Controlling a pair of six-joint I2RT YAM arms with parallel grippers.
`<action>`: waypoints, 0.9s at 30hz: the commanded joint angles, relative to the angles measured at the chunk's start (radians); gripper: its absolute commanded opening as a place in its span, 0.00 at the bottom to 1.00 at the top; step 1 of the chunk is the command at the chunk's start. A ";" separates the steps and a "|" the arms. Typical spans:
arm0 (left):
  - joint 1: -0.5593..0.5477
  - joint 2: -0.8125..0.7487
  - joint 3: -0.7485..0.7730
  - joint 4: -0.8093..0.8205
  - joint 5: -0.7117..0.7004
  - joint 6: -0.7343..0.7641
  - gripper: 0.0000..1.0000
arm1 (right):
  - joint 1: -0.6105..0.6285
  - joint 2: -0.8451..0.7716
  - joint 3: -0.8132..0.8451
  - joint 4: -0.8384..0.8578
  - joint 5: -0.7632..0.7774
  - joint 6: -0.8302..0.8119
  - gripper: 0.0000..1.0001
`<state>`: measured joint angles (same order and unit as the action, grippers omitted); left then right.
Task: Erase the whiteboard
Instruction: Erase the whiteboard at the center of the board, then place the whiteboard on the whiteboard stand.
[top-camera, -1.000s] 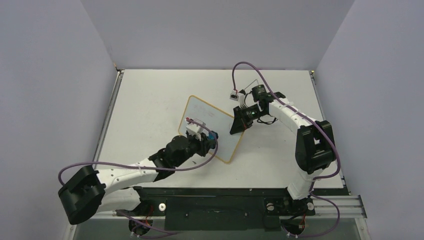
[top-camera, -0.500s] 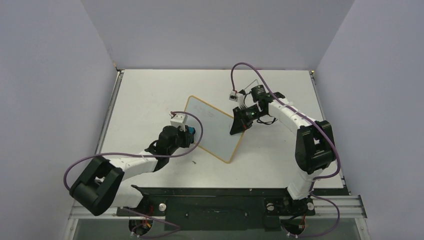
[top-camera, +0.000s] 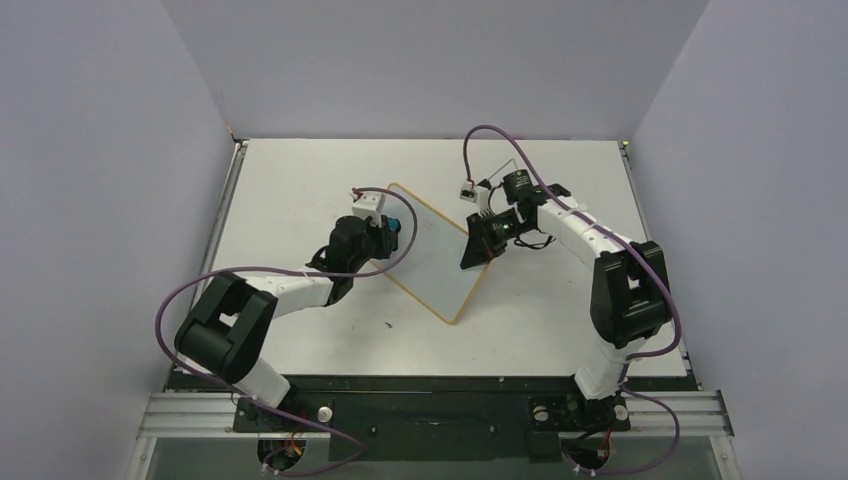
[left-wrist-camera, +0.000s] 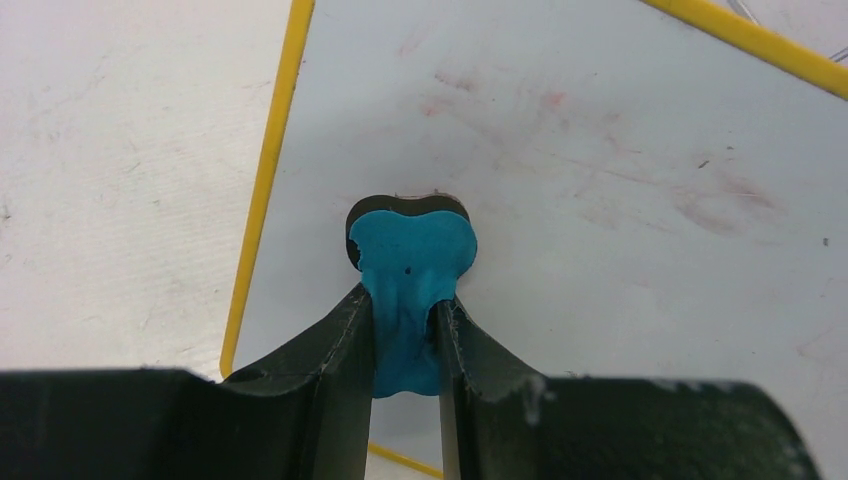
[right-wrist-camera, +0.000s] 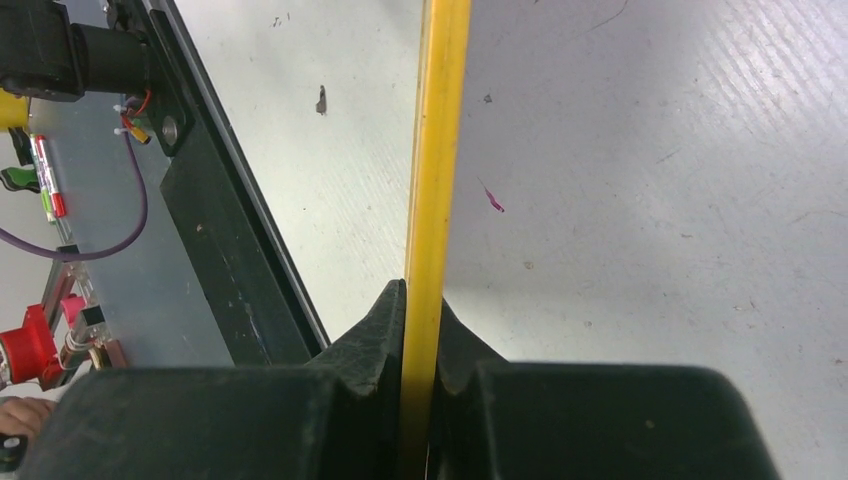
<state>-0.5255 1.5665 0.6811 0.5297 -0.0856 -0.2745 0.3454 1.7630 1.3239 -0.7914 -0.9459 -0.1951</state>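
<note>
right fingers (right-wrist-camera: 370, 340) clamp the whiteboard (right-wrist-camera: 437, 150) rim; left fingers (left-wrist-camera: 330, 350) grip an eraser (left-wrist-camera: 415, 260) over it.

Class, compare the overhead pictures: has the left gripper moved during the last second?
Yes. The left gripper has travelled toward the far edge of the table and slightly leftward.
</note>
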 joint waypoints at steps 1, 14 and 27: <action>-0.074 0.026 0.083 0.107 0.142 0.001 0.00 | 0.026 -0.034 0.013 -0.004 -0.037 -0.047 0.00; -0.193 -0.240 0.047 -0.003 0.192 -0.032 0.00 | -0.053 -0.077 -0.001 0.030 -0.037 -0.022 0.00; -0.081 -0.891 -0.221 -0.477 0.113 -0.099 0.00 | -0.161 -0.189 0.068 0.036 -0.002 0.012 0.00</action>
<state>-0.6296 0.7734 0.5045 0.2268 0.0483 -0.3370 0.2241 1.6554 1.3201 -0.7982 -0.9051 -0.1970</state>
